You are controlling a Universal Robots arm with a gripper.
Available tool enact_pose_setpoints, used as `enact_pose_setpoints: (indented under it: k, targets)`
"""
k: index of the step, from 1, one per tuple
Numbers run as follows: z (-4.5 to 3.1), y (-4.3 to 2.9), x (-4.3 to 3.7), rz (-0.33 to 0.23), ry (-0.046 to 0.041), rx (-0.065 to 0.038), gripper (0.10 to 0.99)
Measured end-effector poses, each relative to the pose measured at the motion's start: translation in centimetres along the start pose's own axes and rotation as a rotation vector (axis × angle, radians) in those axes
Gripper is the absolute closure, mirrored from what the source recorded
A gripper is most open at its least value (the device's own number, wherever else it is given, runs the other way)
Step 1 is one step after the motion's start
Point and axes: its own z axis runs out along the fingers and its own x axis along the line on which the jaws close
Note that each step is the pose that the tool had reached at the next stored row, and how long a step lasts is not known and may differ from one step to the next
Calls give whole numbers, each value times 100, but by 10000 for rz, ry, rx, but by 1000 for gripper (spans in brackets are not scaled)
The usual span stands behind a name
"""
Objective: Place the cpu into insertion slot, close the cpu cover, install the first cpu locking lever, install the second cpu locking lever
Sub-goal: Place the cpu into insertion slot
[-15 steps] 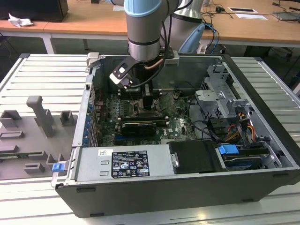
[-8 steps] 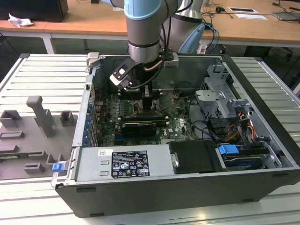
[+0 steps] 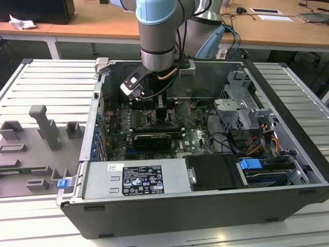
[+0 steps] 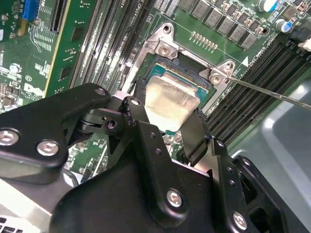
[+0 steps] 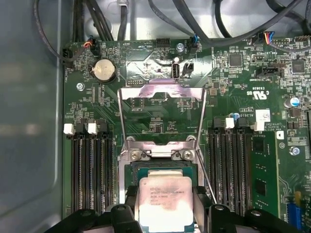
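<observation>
A slatted metal surface (image 3: 31,77) carries an open computer case (image 3: 205,216), and the robot arm (image 3: 159,36) reaches down into it from above, towards the far side as the exterior view sees it. The claw (image 3: 157,108) hangs low over the green circuit board (image 5: 243,92) on the case floor. In the first wrist view the cpu cover (image 5: 163,91) is swung open on its hinge and stands up beyond the insertion slot (image 5: 160,167), so the slot is uncovered. Long black memory slots (image 5: 87,165) run on either side of it. A thin metal lever rod (image 4: 267,92) slants free from one corner of the slot's rim. The claw (image 4: 165,116) is clamped on the cpu (image 4: 170,99): its black fingers (image 4: 194,133) press against two opposite edges, with the silvery face up between them. The cpu (image 5: 163,199) sits directly over the slot (image 4: 187,65), its far edge just inside the metal rim near the hinge. Whether it rests fully in the slot or is just above it cannot be told.
</observation>
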Motion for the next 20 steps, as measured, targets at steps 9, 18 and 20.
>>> enact_pose_setpoints:
  k: [9,18,20]
  targets:
    - [64,-6,12,0,-7,1,557]
    - [65,-6,12,-1,-12,0,478]
    - [66,-6,12,0,-13,-1,478]
